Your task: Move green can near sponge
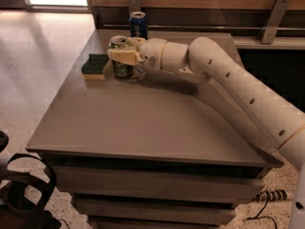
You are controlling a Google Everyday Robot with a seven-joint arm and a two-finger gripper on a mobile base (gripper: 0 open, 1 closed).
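The green can (122,69), mottled green and black with a silver top, stands upright on the grey table (143,123) at its back left. The sponge (95,66), dark green on a pale yellow base, lies just to the can's left, a small gap away. My gripper (119,49) reaches in from the right and is opening around the green can: one cream finger (123,56) crosses the can's front, the other sits behind it. The white arm (228,80) stretches across the table's right side.
A blue can with white lettering (137,25) stands behind the green can at the table's back edge. A wooden wall with metal brackets (274,18) runs behind. The table's left edge drops to the floor. Dark robot base parts (24,190) show at the lower left.
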